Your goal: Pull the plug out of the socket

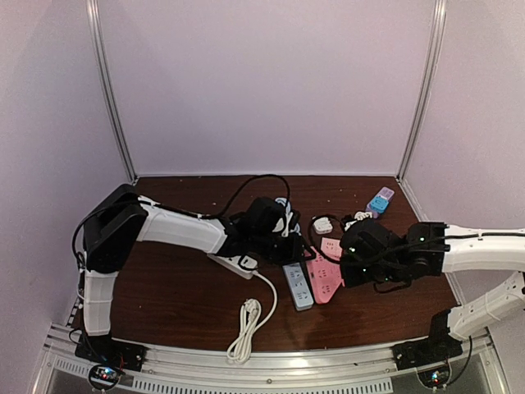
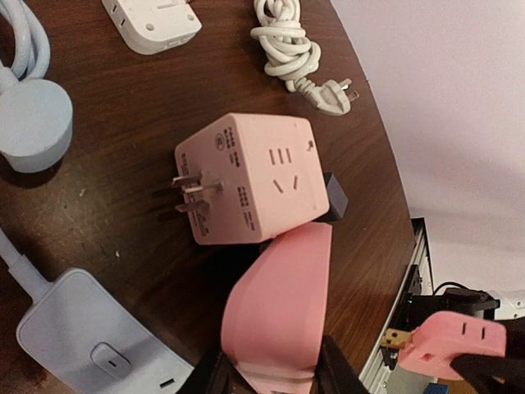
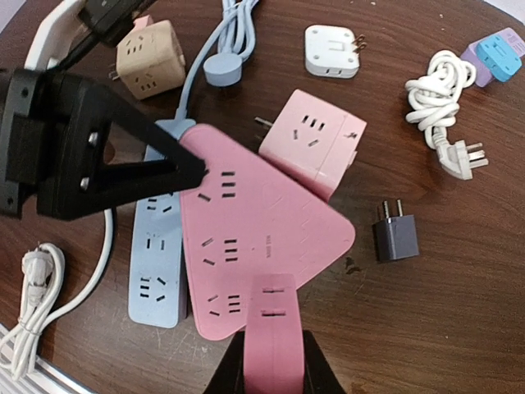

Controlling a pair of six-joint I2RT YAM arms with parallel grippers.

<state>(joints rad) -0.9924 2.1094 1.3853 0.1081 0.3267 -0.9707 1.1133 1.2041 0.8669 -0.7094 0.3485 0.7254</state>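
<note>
The pink triangular socket board [image 3: 254, 213] is held tilted up from the brown table beside a blue strip. My left gripper [image 2: 271, 369] is shut on one corner of the board [image 2: 279, 304]; in the right wrist view it is the black frame [image 3: 90, 156] at the board's left corner. My right gripper [image 3: 273, 365] is shut on a pink plug [image 3: 273, 320] held over the board's near edge. In the left wrist view the plug [image 2: 451, 345] hangs clear of the board with a brass prong showing. In the top view both grippers [image 1: 287, 246] [image 1: 351, 264] meet at the board [image 1: 324, 279].
A blue power strip [image 3: 156, 263] lies against the board's left side. A pink cube adapter [image 3: 316, 144] touches its far edge. A dark grey adapter [image 3: 395, 238], a coiled white cable [image 3: 443, 82], a white adapter [image 3: 330, 51] and a beige cube [image 3: 148, 57] lie around.
</note>
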